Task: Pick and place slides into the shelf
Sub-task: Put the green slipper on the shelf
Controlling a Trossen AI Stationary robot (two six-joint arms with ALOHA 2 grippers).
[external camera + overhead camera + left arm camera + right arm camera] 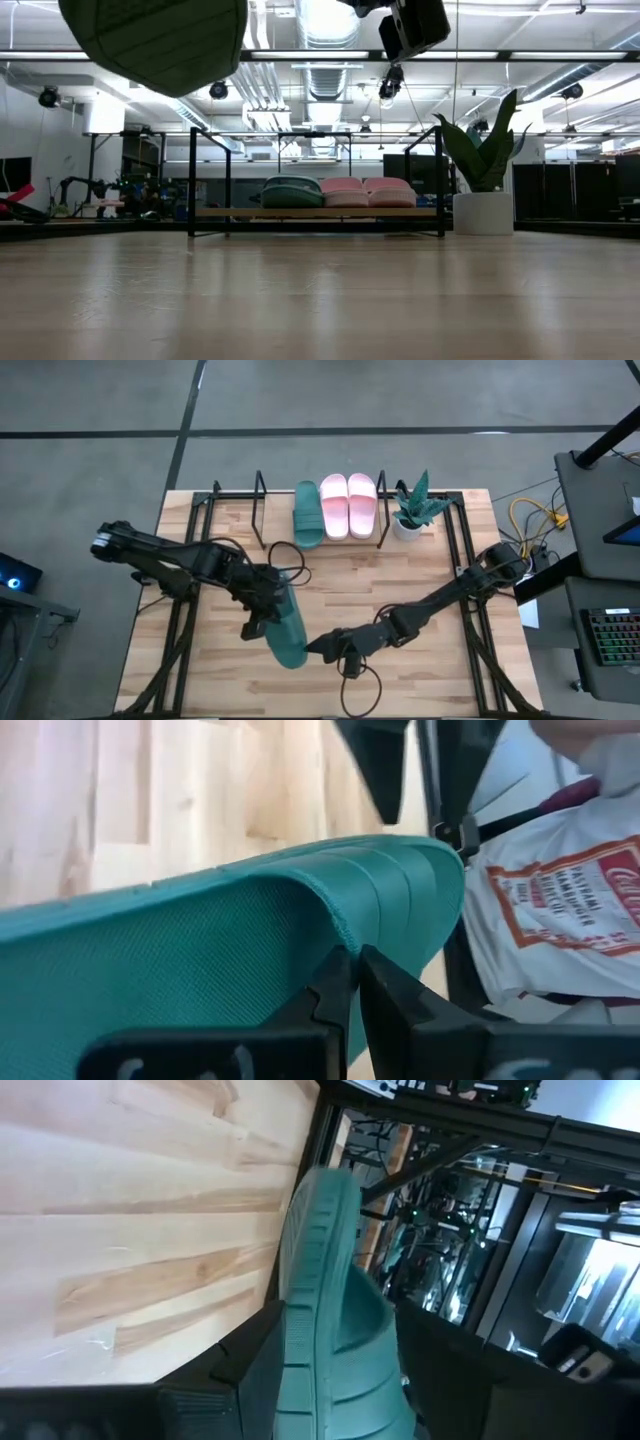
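A dark green slide (289, 625) is held up above the table's near middle; in the low view it hangs high, the green slide (150, 40) well clear of the wood. My left gripper (262, 610) is shut on it from the left. My right gripper (318, 648) is at its near end, coming from the right. The black rod shelf (258, 500) at the far edge holds another green slide (308, 515) and two pale pink slides (347, 506), all resting on its wooden board (320, 212). My left gripper (352, 985) pinches the thin edge of the slide's strap (335, 925) between its two fingers, coming angled down from the table's left. The slide is lifted clear and is held roughly flat, sole down. My right gripper (335, 1400) has the slide's near end (325, 1360) between its fingers, one finger (225, 1375) on each face, coming from the table's right. The ribbed sole edge (310, 1250) runs away from the gripper, clear of the table.
A potted plant in a white pot (413, 512) stands at the shelf's right end. The arms' black frames (465, 560) run along both table sides. Bare wood lies between the held slide and the shelf. A free slot shows at the shelf's left (235, 510).
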